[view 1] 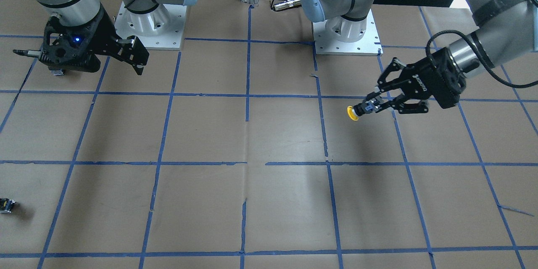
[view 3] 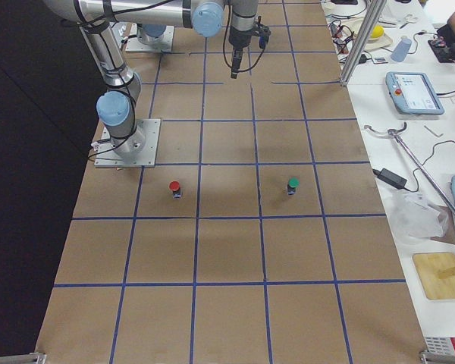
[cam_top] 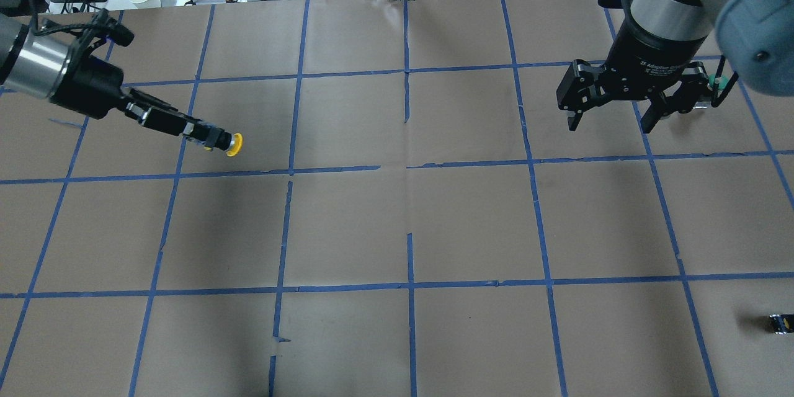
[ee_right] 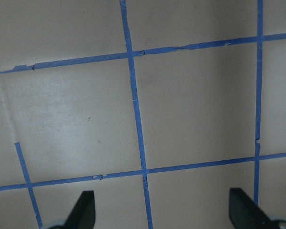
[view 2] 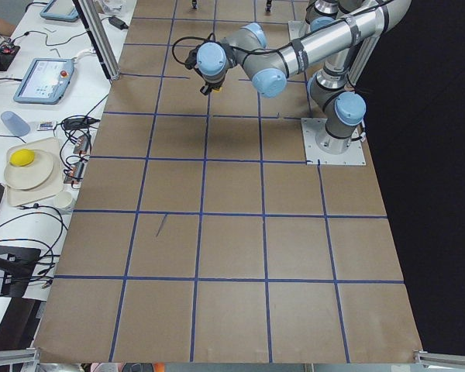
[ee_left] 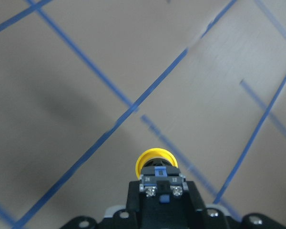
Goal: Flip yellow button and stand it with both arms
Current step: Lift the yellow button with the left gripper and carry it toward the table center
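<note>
At the tabletop's (cam_top: 471,229) right end, nearest the side camera, a red-capped button (view 3: 174,186) and a green-capped button (view 3: 292,183) stand upright and apart on the brown paper (view 3: 227,250). From overhead, the red-capped button's black body (cam_top: 780,323), with a yellow spot, shows at the picture's edge. Farther in, the right gripper (cam_top: 610,124) hangs above the table's right half, fingers pointing down, jaws spread wide and holding nothing. From overhead, a speck of green beside its outer finger may be the green cap, mostly hidden by the gripper's body. Blue tape lines (cam_top: 409,285) cross the paper between the two arms. Farthest, over the left half, the left gripper (view 1: 370,107) reaches in from the left end, its jaws pinched tight on the black body of the yellow button (view 1: 353,113). The button is tilted steeply in the air, off the paper, cap facing down toward the table's middle. From the wrist camera, the fingers and the button's own body cover the cap's lower half.
</note>
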You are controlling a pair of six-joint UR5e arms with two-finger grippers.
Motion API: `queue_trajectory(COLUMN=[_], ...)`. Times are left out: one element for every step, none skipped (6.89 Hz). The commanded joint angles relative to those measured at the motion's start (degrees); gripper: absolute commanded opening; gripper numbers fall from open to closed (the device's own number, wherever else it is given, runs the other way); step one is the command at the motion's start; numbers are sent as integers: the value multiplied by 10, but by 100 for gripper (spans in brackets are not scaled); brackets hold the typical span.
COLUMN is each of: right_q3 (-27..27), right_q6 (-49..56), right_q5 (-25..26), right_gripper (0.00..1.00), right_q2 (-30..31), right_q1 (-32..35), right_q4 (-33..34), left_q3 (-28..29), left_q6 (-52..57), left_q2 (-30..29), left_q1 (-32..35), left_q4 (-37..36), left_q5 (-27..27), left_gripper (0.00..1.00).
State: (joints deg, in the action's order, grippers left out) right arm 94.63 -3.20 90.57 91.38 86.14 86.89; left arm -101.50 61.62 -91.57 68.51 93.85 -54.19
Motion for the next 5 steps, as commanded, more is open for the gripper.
queue_trajectory(right_q3=[-1, -3, -8, -10, -15], right_q6=[-6, -6, -17, -71, -116], right_q5=[-7, -23, -93, -134, -191], right_gripper=[100, 100, 100, 100, 100], right_q2=[-21, -21, -22, -23, -29], right_q1=[-34, -53, -67, -72, -76], right_q4=[-6, -9, -11, -12, -12], left_q3=[-12, -12, -14, -26, -46], left_q6=[-204, -291, -326, -380, -405], left_q2=[25, 31, 37, 43, 46], left_q1=[78, 100, 115, 138, 153], left_q4=[25, 25, 30, 30, 31], left_q5=[134, 189, 216, 280, 327], left_gripper=[12, 12, 12, 12, 12])
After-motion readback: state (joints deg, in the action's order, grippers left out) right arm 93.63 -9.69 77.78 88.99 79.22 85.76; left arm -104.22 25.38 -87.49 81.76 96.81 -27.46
